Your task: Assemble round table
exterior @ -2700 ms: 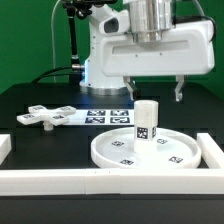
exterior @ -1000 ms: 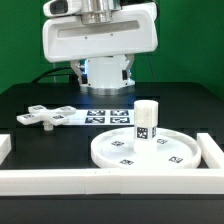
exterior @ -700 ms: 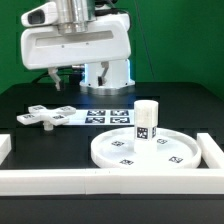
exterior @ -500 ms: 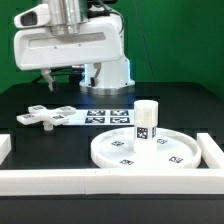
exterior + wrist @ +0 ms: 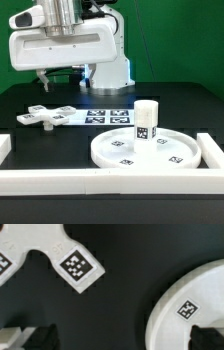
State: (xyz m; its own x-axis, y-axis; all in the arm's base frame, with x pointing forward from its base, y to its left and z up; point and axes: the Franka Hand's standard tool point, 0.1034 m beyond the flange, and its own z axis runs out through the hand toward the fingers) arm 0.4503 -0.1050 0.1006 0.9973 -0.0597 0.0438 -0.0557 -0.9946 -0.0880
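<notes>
- At ten o'clock from the disc (image 5: 120, 152) in the exterior view, the foot (image 5: 45, 115) stands on its short peg on the black surface (image 5: 175, 100). The pincer (image 5: 62, 76) hangs at twelve o'clock from the foot, fingers wide apart, holding nothing.
- Only that view shows the post (image 5: 146, 122), upright on the disc.
- Wrist view shows two foot arms (image 5: 60, 252) and the disc's edge (image 5: 195, 308) apart, each bearing a black-and-white square tag (image 5: 76, 264).

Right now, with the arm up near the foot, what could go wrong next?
1. The foot stands on its short peg beside the marker board; the open fingers, coming down, could land on it instead of straddling it.
2. The post stands upright on the disc; whether it is fixed is unclear, so seating the foot might tip it.
</notes>
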